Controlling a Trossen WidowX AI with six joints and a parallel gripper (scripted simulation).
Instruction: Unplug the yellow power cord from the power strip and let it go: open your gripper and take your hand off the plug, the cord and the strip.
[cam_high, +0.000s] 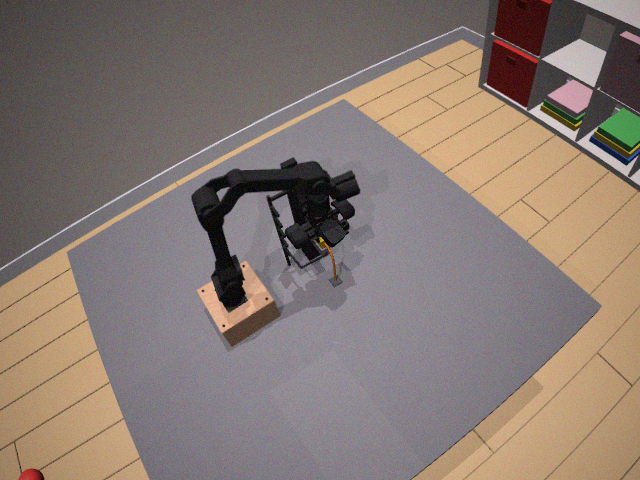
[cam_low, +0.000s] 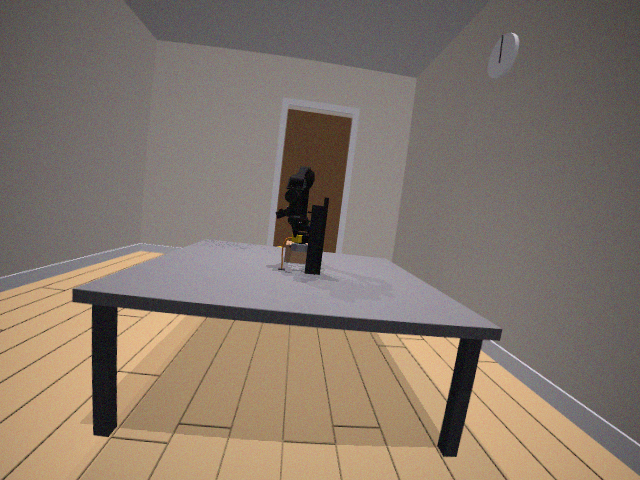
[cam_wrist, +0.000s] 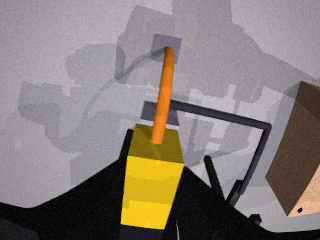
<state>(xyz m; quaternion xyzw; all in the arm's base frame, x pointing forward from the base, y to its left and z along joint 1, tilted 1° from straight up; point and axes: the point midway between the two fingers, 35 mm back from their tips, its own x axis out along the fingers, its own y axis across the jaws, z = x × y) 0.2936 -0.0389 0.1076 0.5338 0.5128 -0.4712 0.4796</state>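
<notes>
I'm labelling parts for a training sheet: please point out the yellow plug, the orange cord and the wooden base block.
Yellow plug (cam_high: 322, 242) (cam_low: 297, 238) (cam_wrist: 150, 186): top, exterior, wrist; its body.
Orange cord (cam_high: 333, 260) (cam_low: 282, 258) (cam_wrist: 164, 95): same three views; mid-length.
Wooden base block (cam_high: 253, 324): top view; side face.

Pincer (cam_high: 316, 246) (cam_low: 298, 238) (cam_wrist: 152, 171) tilted down, clamped; 1 arm (cam_high: 268, 179) (cam_low: 299, 198) bent.

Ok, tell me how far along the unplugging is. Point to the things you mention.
Done: the jaws are shut on the yellow plug (cam_high: 322, 242) (cam_low: 297, 238) (cam_wrist: 151, 190). In hand: the pull; whether the plug is free of the strip (cam_high: 322, 252) (cam_low: 299, 248) (cam_wrist: 161, 114) is hidden. Left: freeing it if needed, then opening and backing away.
</notes>
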